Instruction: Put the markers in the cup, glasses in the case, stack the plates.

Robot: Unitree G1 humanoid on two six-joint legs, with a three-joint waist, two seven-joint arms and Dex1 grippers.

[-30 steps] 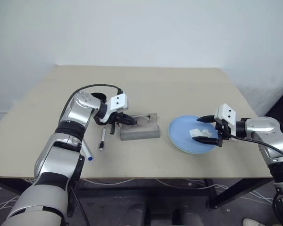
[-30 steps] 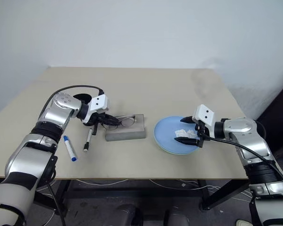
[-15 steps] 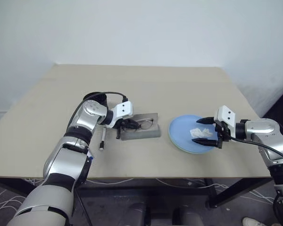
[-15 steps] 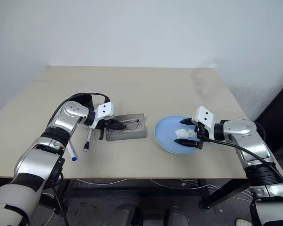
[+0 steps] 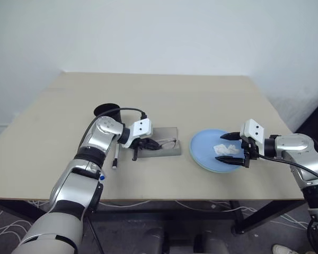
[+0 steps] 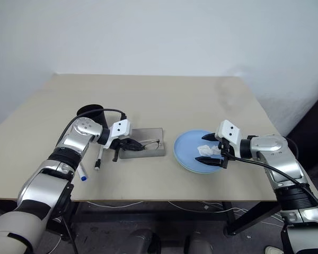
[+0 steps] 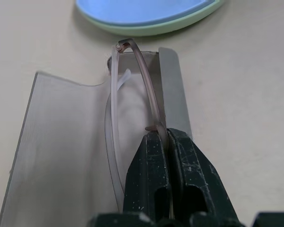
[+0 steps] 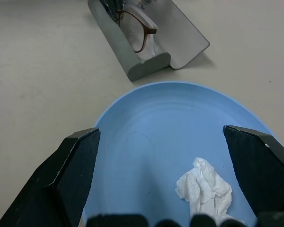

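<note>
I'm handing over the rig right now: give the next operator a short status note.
Left gripper: jaws shut on the glasses, holding them in the open case.
Right gripper: jaws open, over the blue plate, which carries a tissue.
Done: blue plate sits on the green plate.
Left: release the glasses, close the case; black-capped marker and blue-capped marker lie on the table, to go in the cup.
</note>
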